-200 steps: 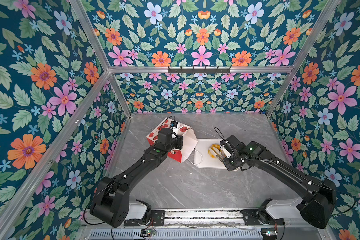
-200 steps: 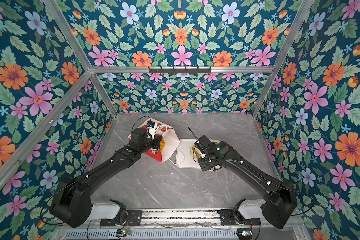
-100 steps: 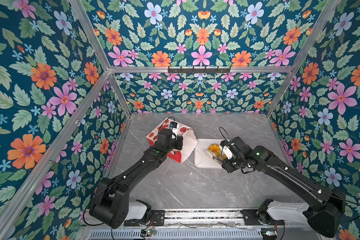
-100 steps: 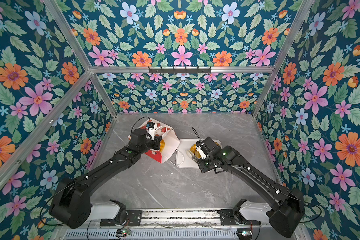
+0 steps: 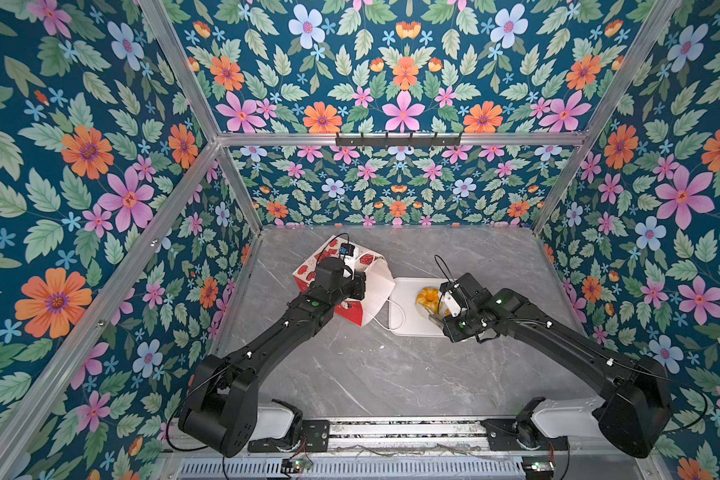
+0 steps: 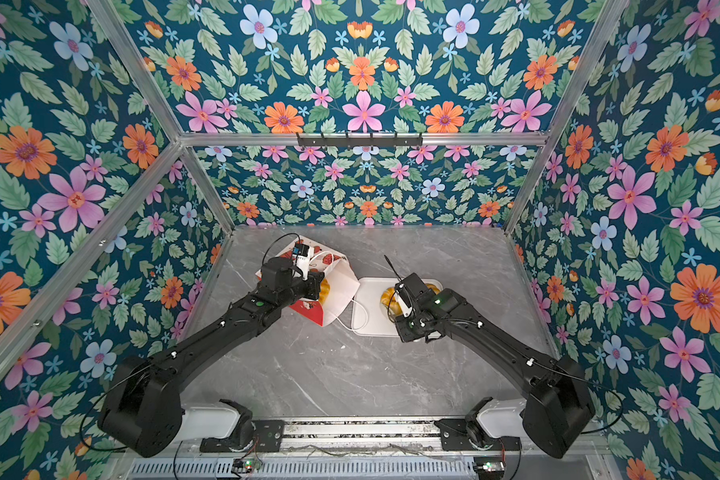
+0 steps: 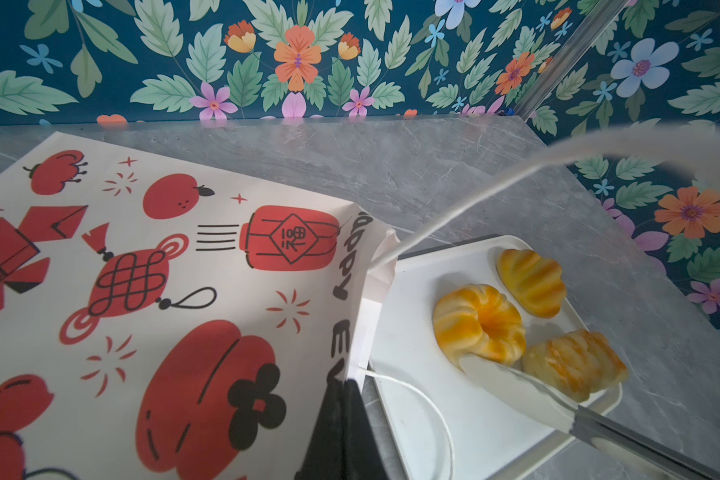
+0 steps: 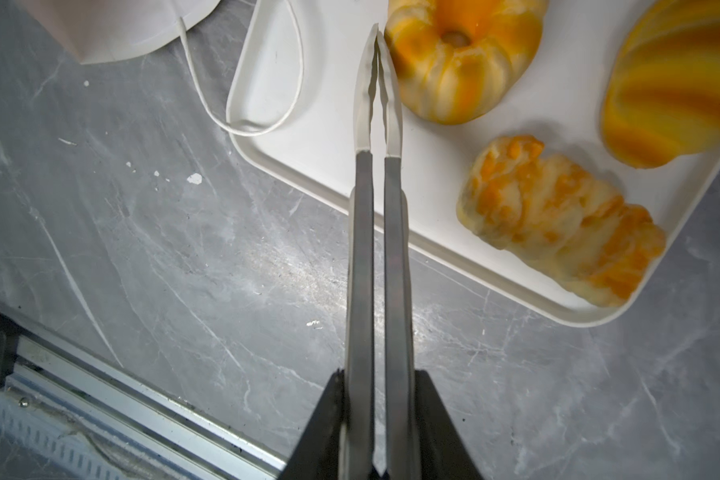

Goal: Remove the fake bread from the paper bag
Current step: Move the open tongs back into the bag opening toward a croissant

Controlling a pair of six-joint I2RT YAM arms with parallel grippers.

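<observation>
The red-and-white paper bag [image 5: 352, 309] [image 6: 341, 291] [image 7: 163, 291] lies on its side, mouth toward the white tray [image 5: 408, 322] [image 7: 433, 415] [image 8: 433, 174]. My left gripper [image 7: 346, 386] [image 5: 360, 286] is shut on the rim of the bag's mouth. Fake bread lies on the tray: a ring doughnut [image 7: 476, 320] [image 8: 454, 62] [image 5: 427, 297], a plaited loaf [image 7: 574, 361] [image 8: 558, 220] and a ribbed roll [image 7: 531, 280] [image 8: 678, 83]. A yellow piece [image 6: 324, 289] shows inside the bag. My right gripper [image 8: 377, 382] [image 5: 443, 322] is shut on metal tongs [image 8: 377, 83] [image 7: 516, 386]. Their white tips meet empty beside the doughnut.
A white cord handle [image 8: 267, 83] [image 7: 425, 399] of the bag loops over the tray's corner; the other handle arcs up past the left wrist camera. Grey marble tabletop [image 5: 371, 374], flowered walls on three sides, a metal rail along the front edge.
The tongs in my right gripper have closed and drawn back a little from the bread on the tray. The left gripper and the bag have not moved.
</observation>
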